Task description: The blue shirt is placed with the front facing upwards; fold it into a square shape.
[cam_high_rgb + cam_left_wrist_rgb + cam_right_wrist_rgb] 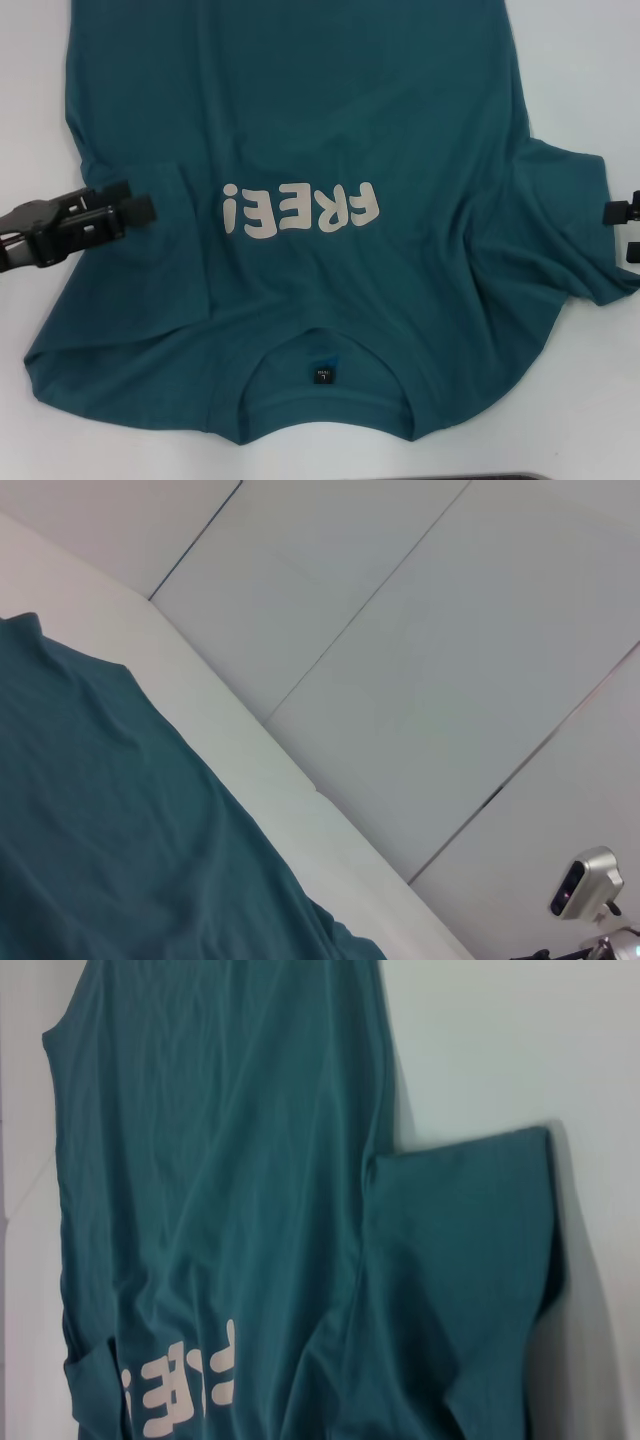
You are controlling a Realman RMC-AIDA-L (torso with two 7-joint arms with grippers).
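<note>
White worktop point(590, 80) all around, and the shirt point(300, 120) lies flat across it, front up, collar nearest the robot, hem running away, so its long axis points straight out from the body. Left claw point(135, 208) sits over the left sleeve area, just inboard of the shirt's edge, jaws apart with nothing between them. Right claw point(628, 230) only peeks in at the far right edge, just beyond the spread right sleeve point(575, 230); it is open. That left sleeve looks already tucked inward, the right one lies spread out. Right arm is clearly nearer cloth; the right sleeve looks like the next fold.
</note>
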